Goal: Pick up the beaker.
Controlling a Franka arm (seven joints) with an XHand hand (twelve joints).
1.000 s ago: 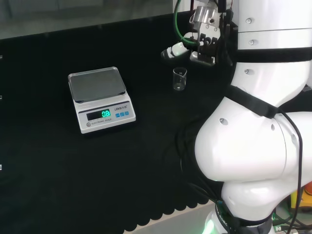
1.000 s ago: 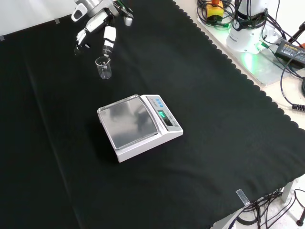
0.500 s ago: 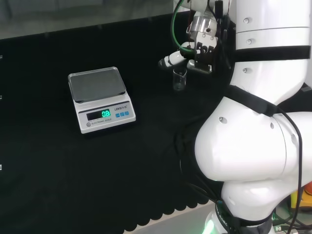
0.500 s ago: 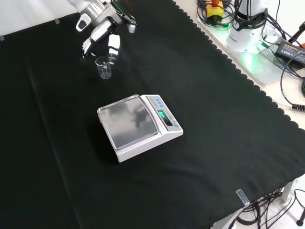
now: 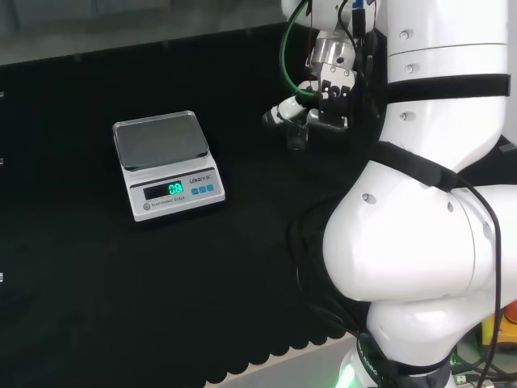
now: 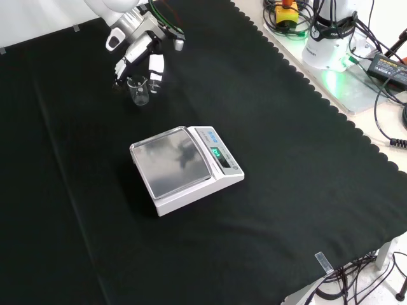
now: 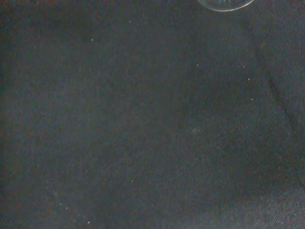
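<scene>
A small clear glass beaker (image 6: 139, 93) stands upright on the black cloth, beyond the scale in the front view. The black and white hand (image 6: 138, 46) has come down over it, with fingers (image 6: 122, 66) on one side of the beaker and the thumb (image 6: 154, 67) on the other, all still fairly straight and not closed on the glass. In the head view the hand (image 5: 329, 87) covers only the top of the beaker (image 5: 297, 139), and one finger (image 5: 279, 114) reaches out to the left. A curved edge of the beaker (image 7: 224, 5) shows in the wrist view.
A white electronic scale (image 6: 184, 168) with a steel pan and a lit green display stands in the middle of the cloth, at the left in the head view (image 5: 166, 162). The arm's big white links (image 5: 428, 210) stand at the head view's right. Cables and a power unit (image 6: 331, 44) lie off the cloth's edge.
The hand has come down and toward the beaker over the last second, from above and beside it to straddling it. The beaker and the scale have not moved.
</scene>
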